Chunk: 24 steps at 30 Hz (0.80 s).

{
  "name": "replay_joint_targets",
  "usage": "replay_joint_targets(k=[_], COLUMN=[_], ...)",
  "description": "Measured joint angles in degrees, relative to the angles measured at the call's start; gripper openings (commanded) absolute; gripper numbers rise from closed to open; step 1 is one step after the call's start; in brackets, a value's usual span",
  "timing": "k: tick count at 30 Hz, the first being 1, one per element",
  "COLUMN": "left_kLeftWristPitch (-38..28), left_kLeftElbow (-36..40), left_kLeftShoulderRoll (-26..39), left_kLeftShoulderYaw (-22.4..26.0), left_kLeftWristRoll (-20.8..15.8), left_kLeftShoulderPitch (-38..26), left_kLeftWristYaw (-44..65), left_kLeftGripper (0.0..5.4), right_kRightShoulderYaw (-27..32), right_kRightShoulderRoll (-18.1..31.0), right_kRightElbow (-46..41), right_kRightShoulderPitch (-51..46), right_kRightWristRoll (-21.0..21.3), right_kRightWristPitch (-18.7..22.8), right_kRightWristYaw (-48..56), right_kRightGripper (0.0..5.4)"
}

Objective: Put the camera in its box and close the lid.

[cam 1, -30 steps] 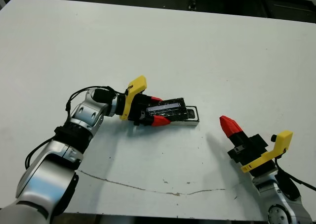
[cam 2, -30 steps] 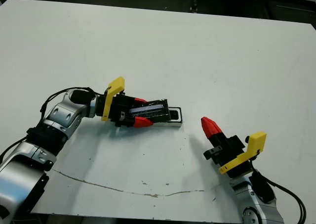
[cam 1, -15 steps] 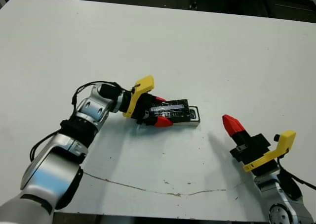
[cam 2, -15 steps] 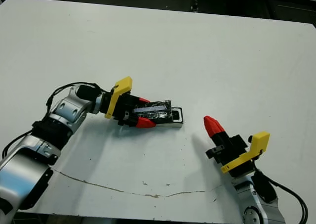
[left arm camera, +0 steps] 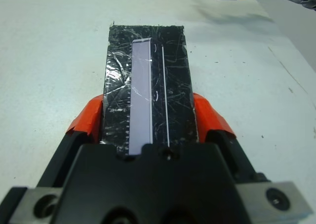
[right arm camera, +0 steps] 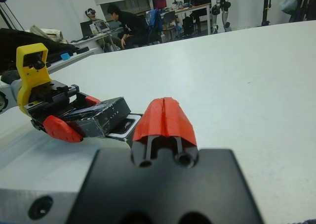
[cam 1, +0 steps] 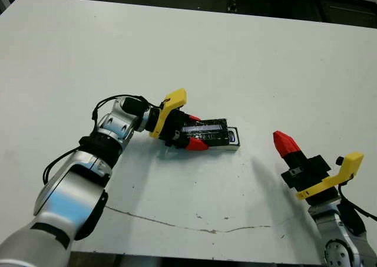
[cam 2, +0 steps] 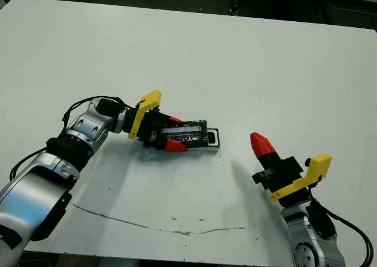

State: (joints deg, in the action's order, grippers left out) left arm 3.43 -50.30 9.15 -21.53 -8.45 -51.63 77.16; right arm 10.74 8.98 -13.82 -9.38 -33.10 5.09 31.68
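White table [cam 1: 194, 55], one thin dark crack line running along its near part. L arm: silver, elbow bent, reaches from near-left corner twd table centre, forearm lying low over the surface, yellow wrist bracket facing up, cable looped at the wrist. Left gripper [cam 1: 197, 132]: clamped on the lid [left arm camera: 148, 93], one red finger on each long side, grip taken at the lid's near end; the far end sticks out well past the fingertips [left arm camera: 207, 116]. Lid: flat black, crinkled shiny wrap, pale strip lengthwise; held tilted, gripper end raised, far end down over the box [cam 1: 233, 138]. Box: on the table approx. centre, black rim w/ white lining, mostly covered by the lid; only its right end shows, incl. a small dark patch inside — cannot tell if that is the camera. Lid not seated flat on the box. R arm: rises from near-right corner, wrist cocked, yellow bracket on the outer side. Right gripper [cam 1: 287, 144]: both red tips pressed together into one point, nothing held, aimed twd the box from the right, well apart from it, above the table. Beyond the table, right wrist view: people [right arm camera: 129, 22] seated at desks, far back.
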Motion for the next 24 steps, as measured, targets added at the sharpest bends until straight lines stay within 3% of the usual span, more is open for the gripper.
replay_joint_targets(k=[24], left_kLeftWristPitch=[-3.23], left_kLeftElbow=[-2.2], left_kLeftShoulderRoll=[-4.87], left_kLeftShoulderYaw=[1.51], left_kLeftWristRoll=[0.9], left_kLeftShoulderPitch=[-0.52], left_kLeftWristYaw=[-2.37], left_kLeftGripper=[3.15], right_kRightShoulderYaw=[2.15], right_kRightShoulderRoll=[-0.01], right_kRightElbow=[1.17], right_kRightShoulderPitch=[1.4], right_kRightWristRoll=[-0.2], right_kRightWristPitch=[-0.01], right_kRightWristYaw=[-0.07], right_kRightGripper=[0.0])
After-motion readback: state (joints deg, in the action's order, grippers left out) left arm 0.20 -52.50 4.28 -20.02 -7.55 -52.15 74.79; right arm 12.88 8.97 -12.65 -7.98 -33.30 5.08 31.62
